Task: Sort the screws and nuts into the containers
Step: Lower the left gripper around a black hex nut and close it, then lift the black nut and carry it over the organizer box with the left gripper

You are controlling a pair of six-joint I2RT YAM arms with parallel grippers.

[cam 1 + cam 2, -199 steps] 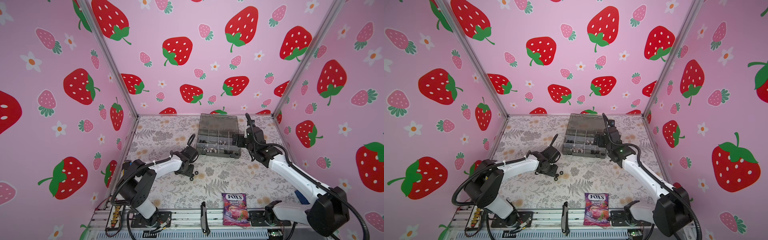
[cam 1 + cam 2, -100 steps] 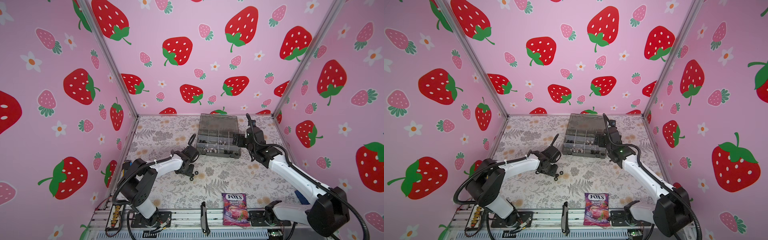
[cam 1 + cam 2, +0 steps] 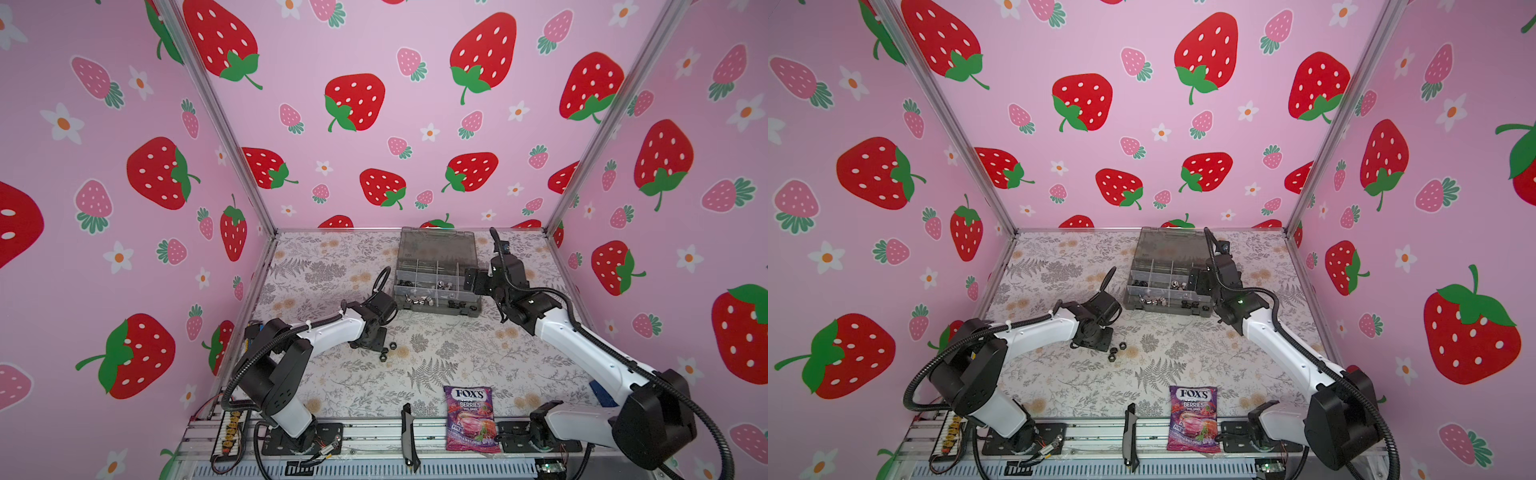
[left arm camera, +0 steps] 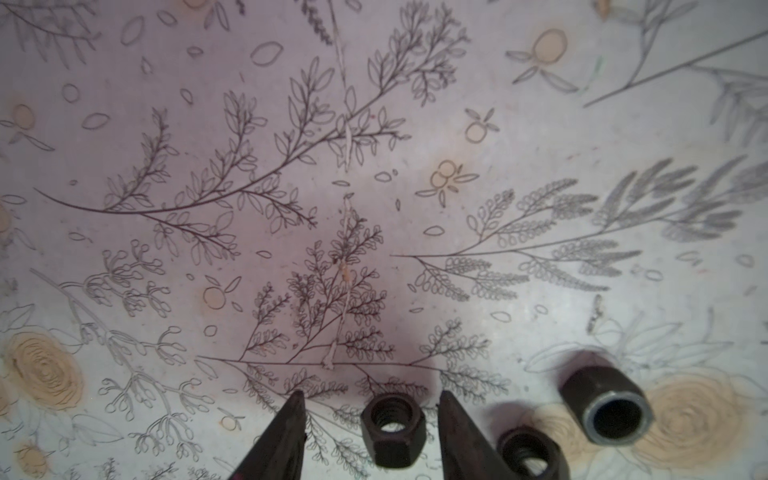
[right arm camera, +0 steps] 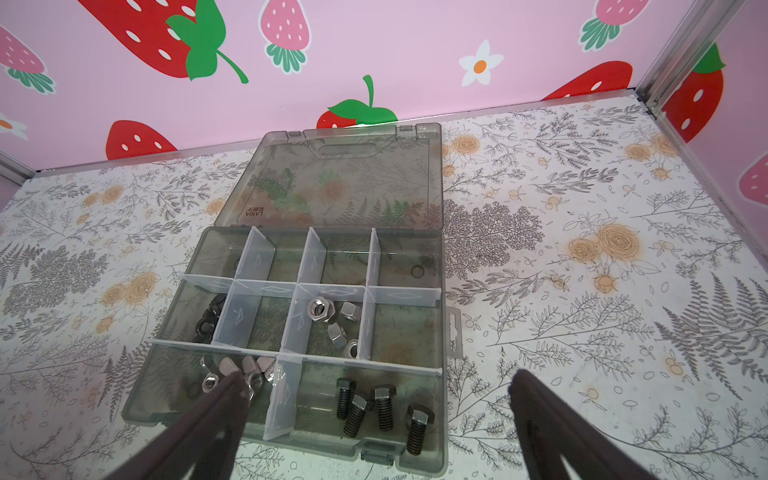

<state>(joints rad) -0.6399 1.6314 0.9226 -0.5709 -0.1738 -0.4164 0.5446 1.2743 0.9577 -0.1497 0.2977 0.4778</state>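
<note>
the left gripper (image 4: 370,395) is down at the floral table (image 4: 374,187), its fingers (image 4: 286,432) narrowly apart on either side of one black hex nut (image 4: 392,430). a sliver of gap seems to show on both sides, though the frame edge cuts the view off there. two more loose nuts (image 4: 530,455) lie just beside it on the table. the right gripper (image 5: 378,378) hangs over the open organiser box (image 5: 316,451), fingers spread wide and holding nothing. inside, four screws (image 5: 380,409) lie in the compartment by the latch, and silver nuts (image 5: 332,324) sit in a middle compartment.
</note>
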